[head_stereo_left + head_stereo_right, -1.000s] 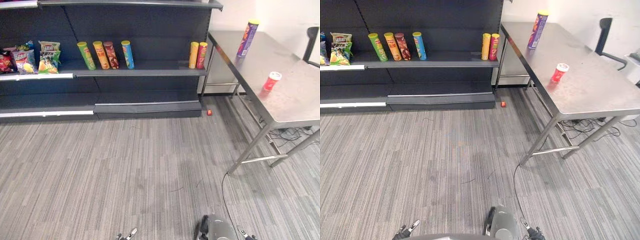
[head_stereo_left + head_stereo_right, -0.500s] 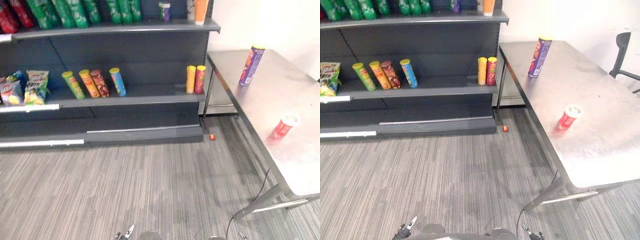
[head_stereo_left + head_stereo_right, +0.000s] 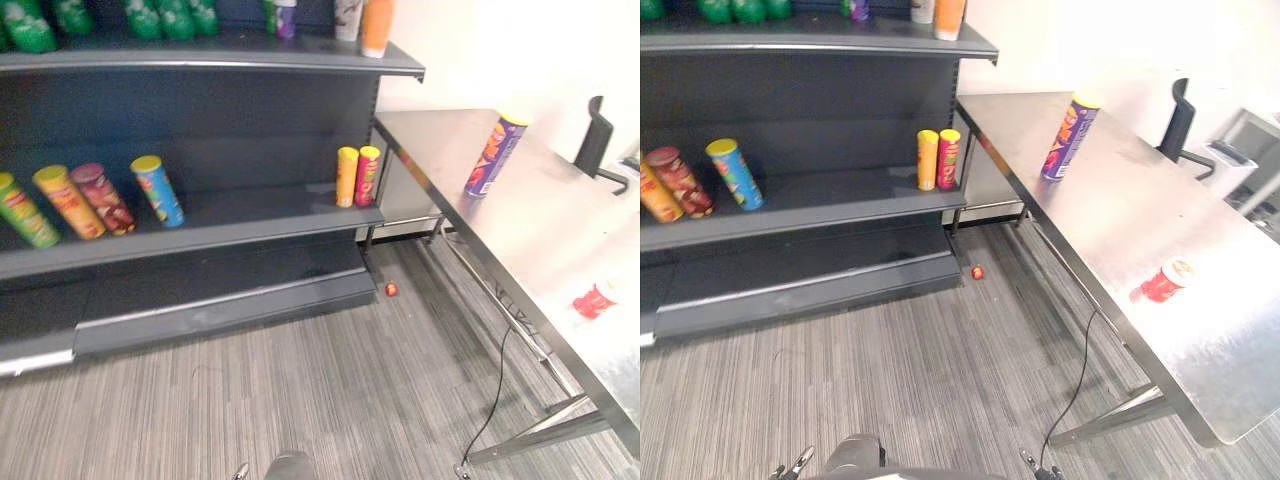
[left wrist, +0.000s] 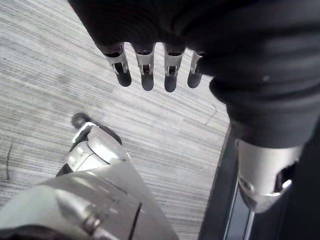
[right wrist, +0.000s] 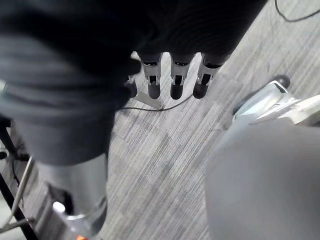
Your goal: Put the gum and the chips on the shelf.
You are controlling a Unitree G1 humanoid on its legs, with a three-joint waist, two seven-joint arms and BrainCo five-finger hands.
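The chips point(image 3: 1068, 138) stand far on the worktop point(image 3: 1120, 210); the gum point(image 3: 1162, 284) sits nearer. The left robot hand point(image 4: 146, 70) and right robot hand point(image 5: 179, 80) hang loose, empty.

steel table point(image 3: 1120, 215) | black chair point(image 3: 1180, 118) beyond it | small red object point(image 3: 977, 271) on carpet point(image 3: 890, 380)

Table point(image 3: 1120, 210) brushed metal (dull sheen); shelf point(image 3: 820, 200) matt dark; carpet point(image 3: 890, 370) ribbed.

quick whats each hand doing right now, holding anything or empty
Left hand: open, relaxed, holding nothing.
Right hand: open, relaxed, holding nothing.
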